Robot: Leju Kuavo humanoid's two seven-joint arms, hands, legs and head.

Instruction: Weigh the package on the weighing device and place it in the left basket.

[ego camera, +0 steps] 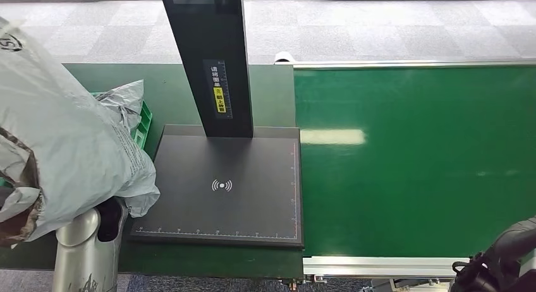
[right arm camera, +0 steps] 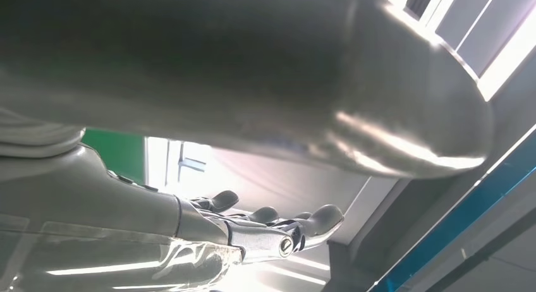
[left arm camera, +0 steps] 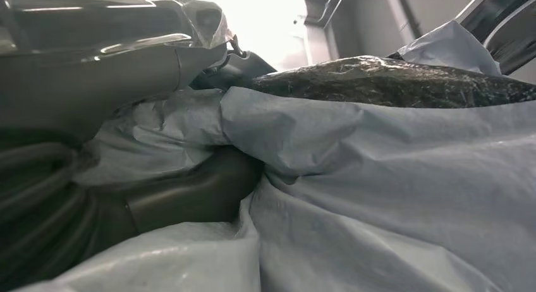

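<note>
The package [ego camera: 57, 134], a big crumpled grey mailer bag, sits up in my left hand [left arm camera: 189, 191], lifted off the desk [ego camera: 177, 90] just left of the scale [ego camera: 224, 184]. From the left wrist I see dark fingers [left arm camera: 208, 188] pressed into the grey plastic, gripping it; most of that hand is buried in the folds. Behind the package, left of the scale's black post [ego camera: 208, 52], a green basket [ego camera: 144, 122] pokes out with another grey bag [ego camera: 123, 99] in it; most of the basket is hidden. The scale's plate carries nothing. Right of the scale runs the green belt [ego camera: 417, 159]. My right hand [right arm camera: 265, 225] hangs with fingers spread loosely, holding nothing.
</note>
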